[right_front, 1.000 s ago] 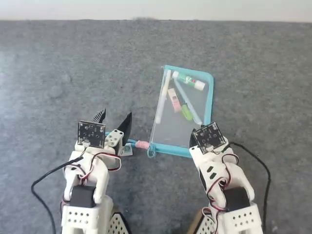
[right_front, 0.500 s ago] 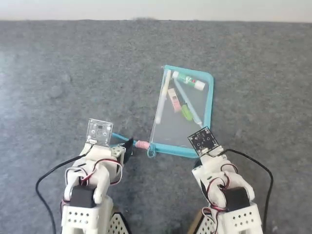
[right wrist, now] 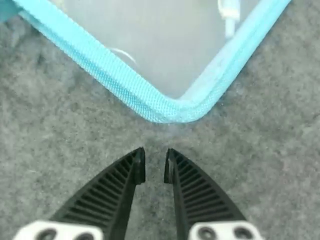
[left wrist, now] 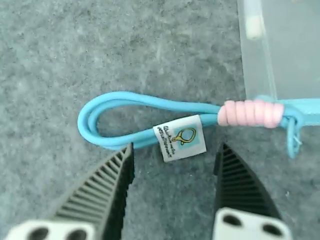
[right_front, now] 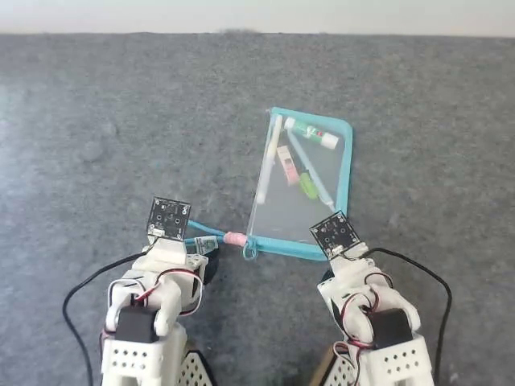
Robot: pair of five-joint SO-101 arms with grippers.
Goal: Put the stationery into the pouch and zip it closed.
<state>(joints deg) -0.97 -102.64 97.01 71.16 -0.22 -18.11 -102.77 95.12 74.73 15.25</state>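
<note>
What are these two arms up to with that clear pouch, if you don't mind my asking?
The stationery already lies inside the teal-edged pouch on the grey table. The left gripper is open just over the blue cord loop attached at the pouch's near corner, gripping nothing yet. The right gripper sits almost shut and empty beside the pouch's other near corner.

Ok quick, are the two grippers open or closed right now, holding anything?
Left gripper: open, at the blue cord loop, holding nothing.
Right gripper: shut, empty, beside the pouch.
</note>
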